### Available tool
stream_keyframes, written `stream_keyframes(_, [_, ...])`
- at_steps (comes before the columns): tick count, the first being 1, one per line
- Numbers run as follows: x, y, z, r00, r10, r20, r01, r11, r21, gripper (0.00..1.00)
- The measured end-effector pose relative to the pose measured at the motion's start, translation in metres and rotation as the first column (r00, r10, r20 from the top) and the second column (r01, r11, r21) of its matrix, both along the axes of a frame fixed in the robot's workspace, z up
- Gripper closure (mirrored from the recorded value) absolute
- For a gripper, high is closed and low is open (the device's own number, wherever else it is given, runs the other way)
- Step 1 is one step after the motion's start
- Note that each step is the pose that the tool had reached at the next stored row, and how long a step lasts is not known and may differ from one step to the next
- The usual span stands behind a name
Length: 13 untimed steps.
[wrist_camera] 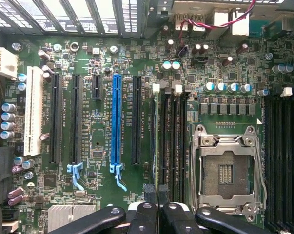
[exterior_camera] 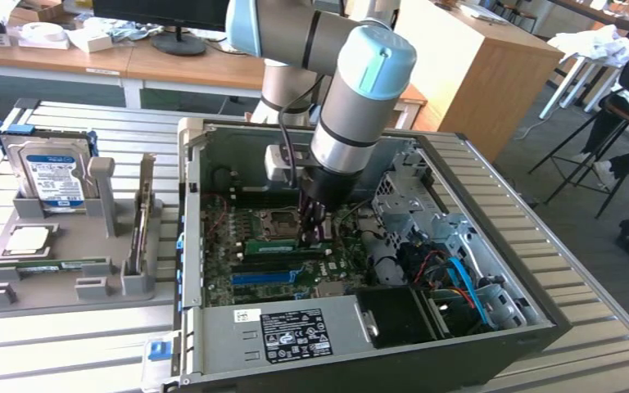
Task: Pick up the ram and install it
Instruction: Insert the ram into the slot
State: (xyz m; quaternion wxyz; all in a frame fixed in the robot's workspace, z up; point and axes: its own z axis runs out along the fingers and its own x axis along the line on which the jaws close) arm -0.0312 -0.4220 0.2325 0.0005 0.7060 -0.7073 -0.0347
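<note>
Inside the case (exterior_camera: pixel 190 205): the claw (wrist_camera: pixel 157 196) is held low over the motherboard (wrist_camera: pixel 103 141).
Claw: closed narrowly on one end of the ram (wrist_camera: pixel 158 146).
Ram: stood on edge among the black slots (wrist_camera: pixel 178 141), near the socket (wrist_camera: pixel 227 168).

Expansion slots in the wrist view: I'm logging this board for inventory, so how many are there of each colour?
White slot: 1
Blue slot: 1
Black slots: 4, one of them short
Total: 6
</note>
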Motion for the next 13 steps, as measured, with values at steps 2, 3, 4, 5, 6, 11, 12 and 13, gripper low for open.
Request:
stream_keyframes(2, [0.0000,0.0000,0.0000,1.0000,0.000,-0.0001,0.000,1.0000,-0.0002,0.88])
stream_keyframes(3, [0.0000,0.0000,-0.0002,1.0000,0.000,-0.0001,0.000,1.0000,-0.0003,0.88])
stream_keyframes(4, [0.0000,0.0000,-0.0006,1.0000,0.000,-0.0001,0.000,1.0000,-0.0002,0.88])
stream_keyframes(5, [0.0000,0.0000,-0.0009,1.0000,0.000,-0.0001,0.000,1.0000,-0.0002,0.88])
stream_keyframes(6, [0.0000,0.0000,-0.0010,1.0000,0.000,-0.0001,0.000,1.0000,-0.0003,0.88])
stream_keyframes(11, [0.0000,0.0000,-0.0011,1.0000,0.000,-0.0001,0.000,1.0000,-0.0002,0.88])
stream_keyframes(12, [0.0000,0.0000,-0.0014,1.0000,0.000,0.0000,0.000,1.0000,-0.0001,0.88])
stream_keyframes(13, [0.0000,0.0001,-0.0019,1.0000,0.000,0.0001,0.000,1.0000,0.0003,0.88])
